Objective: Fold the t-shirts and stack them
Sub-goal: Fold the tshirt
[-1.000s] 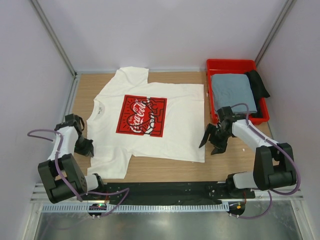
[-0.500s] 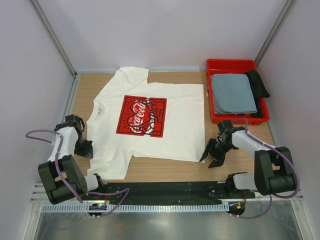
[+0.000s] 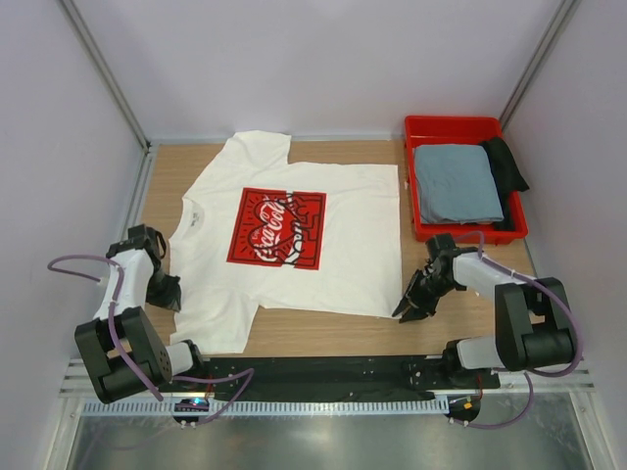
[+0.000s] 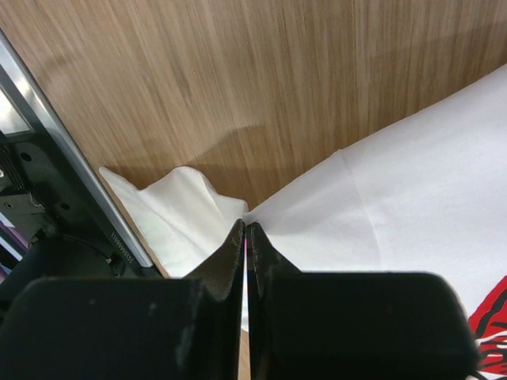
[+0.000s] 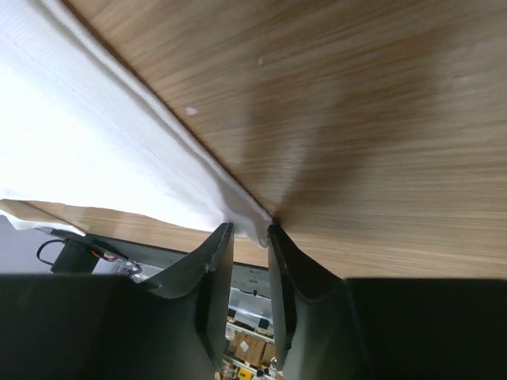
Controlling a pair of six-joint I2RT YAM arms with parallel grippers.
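The white t-shirt (image 3: 353, 245) with its red Coca-Cola print lies spread flat on the wooden table, collar to the left and hem to the right. My left gripper (image 3: 167, 291) is shut on the cloth at the near sleeve's shoulder edge, and the left wrist view shows the white t-shirt (image 4: 412, 198) pinched between the tips of the left gripper (image 4: 246, 226). My right gripper (image 3: 405, 311) stands at the near right hem corner. In its wrist view the right gripper (image 5: 249, 229) has that corner of the white t-shirt (image 5: 95, 134) between narrowed jaws that still show a gap. The grey-blue t-shirt (image 3: 456, 181) lies folded in the bin.
The red bin (image 3: 451, 124) stands at the back right and also holds a dark cloth (image 3: 506, 162) beside the grey-blue shirt. A black rail (image 3: 323, 370) runs along the table's near edge. Bare wood (image 3: 470, 294) shows under the right arm.
The right gripper has come down and toward the near edge from just in front of the bin to the shirt's near right hem corner, its jaws narrowing around the cloth. The left gripper has stayed shut in place.
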